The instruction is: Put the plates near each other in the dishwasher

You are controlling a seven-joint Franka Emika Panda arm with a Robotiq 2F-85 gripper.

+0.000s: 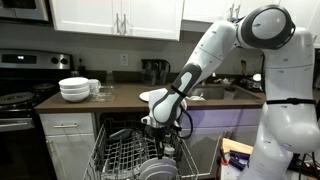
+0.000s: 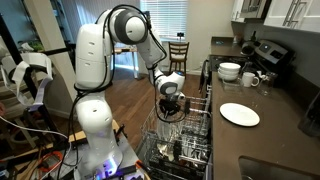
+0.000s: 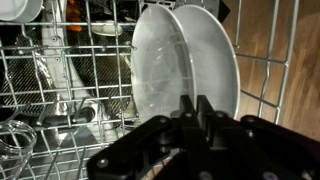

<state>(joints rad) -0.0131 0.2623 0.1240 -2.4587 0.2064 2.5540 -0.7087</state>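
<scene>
Wrist view: tool sits low in the frame, black fingers slightly apart w/ the left plate's rim between them. Right above it, 2 white plates stand upright on edge in the rack of the dishwasher. Front plate and rear plate are parallel, faces turned the same way, rims just beside each other at top. Can't tell if they touch lower down. Tool is near their upper edges. A clear glass lies in the rack at far left.

In both exterior views the arm bends down from the side opposite the tabletop, w/ the tool inside the pulled-out rack, door dropped open.

Third plate lies flat on the tabletop, well apart from the other 2; it also shows behind the arm. A stack of bowls and mugs stand further along, towards the stove.

Any writing on the appliances is too small to read.
</scene>
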